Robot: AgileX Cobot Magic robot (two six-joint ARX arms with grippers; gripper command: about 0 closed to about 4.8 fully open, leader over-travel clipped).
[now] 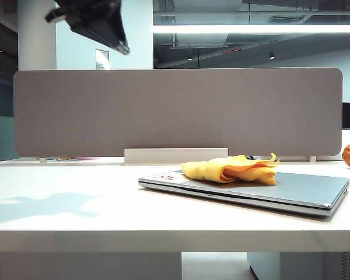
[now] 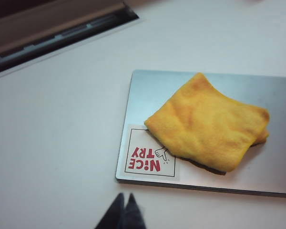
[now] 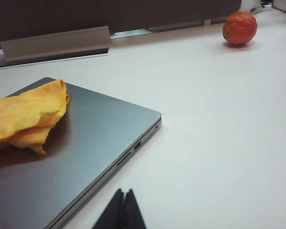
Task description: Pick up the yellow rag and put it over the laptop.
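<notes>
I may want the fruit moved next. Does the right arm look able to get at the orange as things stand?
Probably yes. From the right gripper, shut, bare table runs to the orange. The laptop and yellow rag lie off to the side.

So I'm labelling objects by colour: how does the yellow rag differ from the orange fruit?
The yellow rag is soft, fuzzy and folded flat; the orange fruit is round and firm-looking. The rag lies on the laptop; the fruit sits apart on the table. Both are warm-coloured, and neither shut gripper, left or right, touches them.
</notes>
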